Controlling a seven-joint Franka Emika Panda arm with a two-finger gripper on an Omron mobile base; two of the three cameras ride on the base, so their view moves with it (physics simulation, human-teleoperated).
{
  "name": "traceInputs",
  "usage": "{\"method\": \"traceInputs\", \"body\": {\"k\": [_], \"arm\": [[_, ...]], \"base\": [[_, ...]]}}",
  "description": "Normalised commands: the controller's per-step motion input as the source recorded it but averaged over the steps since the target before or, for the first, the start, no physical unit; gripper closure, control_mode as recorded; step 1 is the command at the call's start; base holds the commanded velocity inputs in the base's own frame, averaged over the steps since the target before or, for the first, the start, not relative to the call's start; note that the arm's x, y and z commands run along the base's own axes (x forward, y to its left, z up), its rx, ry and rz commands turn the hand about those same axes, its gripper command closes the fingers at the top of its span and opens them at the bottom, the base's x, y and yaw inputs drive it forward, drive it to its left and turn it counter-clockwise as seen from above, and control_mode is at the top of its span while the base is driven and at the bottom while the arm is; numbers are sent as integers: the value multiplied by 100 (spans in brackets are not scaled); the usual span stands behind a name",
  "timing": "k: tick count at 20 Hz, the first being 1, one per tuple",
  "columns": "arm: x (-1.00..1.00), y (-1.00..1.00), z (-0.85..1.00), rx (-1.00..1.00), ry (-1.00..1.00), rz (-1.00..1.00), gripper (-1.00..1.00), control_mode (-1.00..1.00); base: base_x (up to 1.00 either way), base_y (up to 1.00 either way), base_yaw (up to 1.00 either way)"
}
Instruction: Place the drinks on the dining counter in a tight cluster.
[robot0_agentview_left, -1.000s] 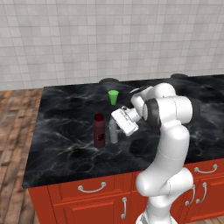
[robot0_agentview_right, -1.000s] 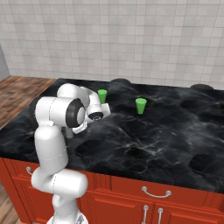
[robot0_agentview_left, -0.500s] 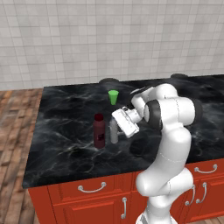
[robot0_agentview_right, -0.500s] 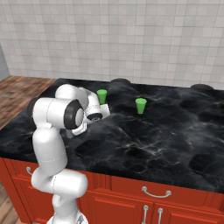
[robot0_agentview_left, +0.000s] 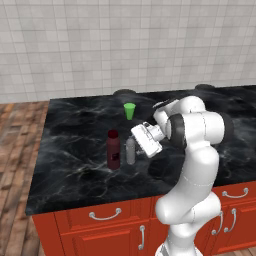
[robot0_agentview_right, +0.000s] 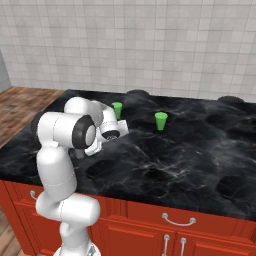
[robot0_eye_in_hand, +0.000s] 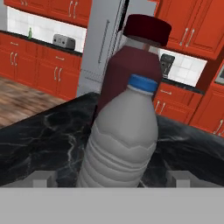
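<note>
On the dining counter a stout dark-red bottle with a dark cap stands upright. A small clear bottle with a blue cap is close against its right side. My gripper reaches in from the right at the clear bottle's height. In the hand view the clear bottle rises between my two fingertips, with the dark-red bottle right behind it. The gripper is open, its jaws standing off the bottle's sides. A slim green bottle stands far off on the narrow back counter.
One bright-green cup sits behind the bottles, and the right base view shows it with a second cup further right. A toaster sits on the far counter. Red drawers with silver handles run below the slab.
The jaws have spread apart and let go of the clear bottle, which stays upright beside the dark-red one. The arm has hardly moved.
</note>
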Motion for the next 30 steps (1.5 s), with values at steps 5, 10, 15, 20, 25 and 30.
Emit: {"method": "traceInputs", "body": {"k": [5,10,15,20,25,30], "arm": [[-1,-17,0,3,0,0,-100,-100],[-1,-28,5,1,1,0,-100,-100],[-3,-13,15,0,7,-4,-100,-100],[-22,-9,23,-8,17,-14,-100,-100],[-35,-13,32,-16,13,-21,-100,-100],[-40,-21,30,-18,12,-24,-100,-100]], "base": [[0,0,0],[0,0,0],[0,0,0],[0,0,0],[0,0,0],[0,0,0]]}}
